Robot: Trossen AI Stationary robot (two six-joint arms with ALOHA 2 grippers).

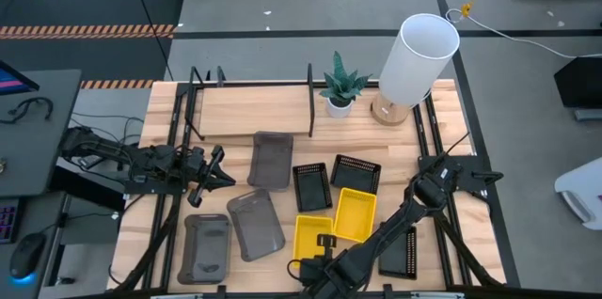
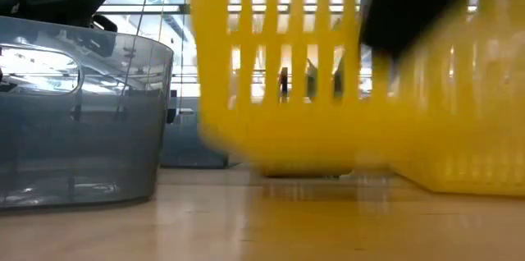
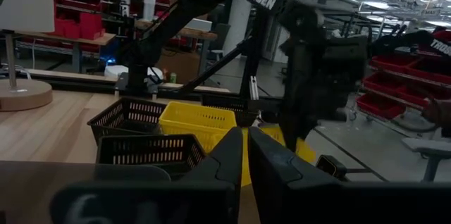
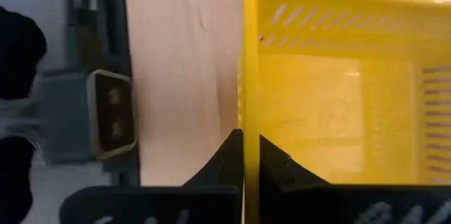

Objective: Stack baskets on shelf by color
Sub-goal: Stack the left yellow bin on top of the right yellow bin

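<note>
My right gripper [image 1: 325, 243] is low over the table's near middle, shut on a yellow basket [image 1: 313, 235]. A second yellow basket [image 1: 356, 214] stands beside it on its far right. My left gripper [image 1: 218, 175] hovers shut and empty at the left, between the grey baskets [image 1: 271, 159], [image 1: 256, 225], [image 1: 207, 247]. Black perforated baskets [image 1: 311, 186], [image 1: 356, 174], [image 1: 400, 252] rest on the tabletop. The light-wood shelf [image 1: 254, 111] with black bars stands at the far left and holds nothing. My right gripper pinches one wall of the yellow basket at its rim [image 4: 244, 136], one finger [image 4: 227, 159] outside and the other [image 4: 273, 162] inside. The fingers come from above, pointing down. The basket stays upright [image 2: 279, 89]; I cannot tell whether its bottom touches the table.
A white plant pot [image 1: 339, 103] and a white lamp [image 1: 416, 59] on a wooden base stand at the far side, right of the shelf. A grey camera box [image 4: 106, 115] sits at the table's near edge, close to the held basket.
</note>
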